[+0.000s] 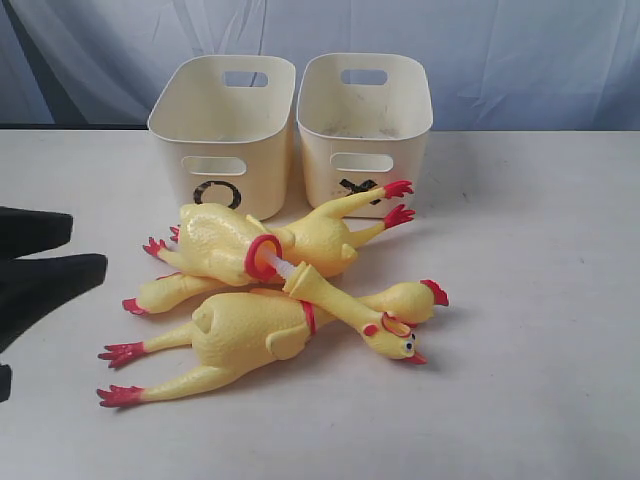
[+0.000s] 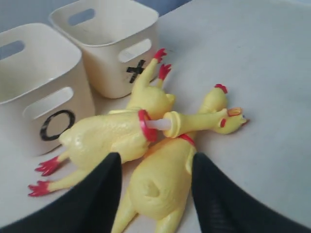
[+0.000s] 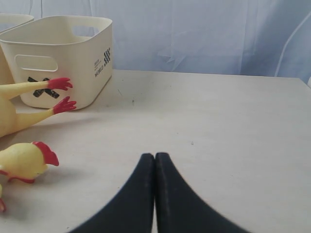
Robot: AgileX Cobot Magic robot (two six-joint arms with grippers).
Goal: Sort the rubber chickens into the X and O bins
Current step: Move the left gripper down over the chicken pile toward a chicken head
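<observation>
Right end effector [image 3: 155,156]: black fingers pressed together, nothing between them, above bare pale counter [image 3: 218,121]. Cream X bin [image 3: 82,73] stood on counter: slot handle, black X on wall, small checkered label on adjoining wall. Rim of second cream bin [image 3: 7,19] just beside it, marking not visible. One rubber chicken [image 3: 7,116] lay with red feet [image 3: 60,83] across the X. Another chicken's head [image 3: 22,162], red comb [image 3: 47,153], lay nearer end effector, apart from it. Pale blue cloth backdrop [image 3: 194,34] behind.

pale blue draped cloth backdrop [image 1: 520,60], off-white tabletop [image 1: 540,380], soft even light
</observation>
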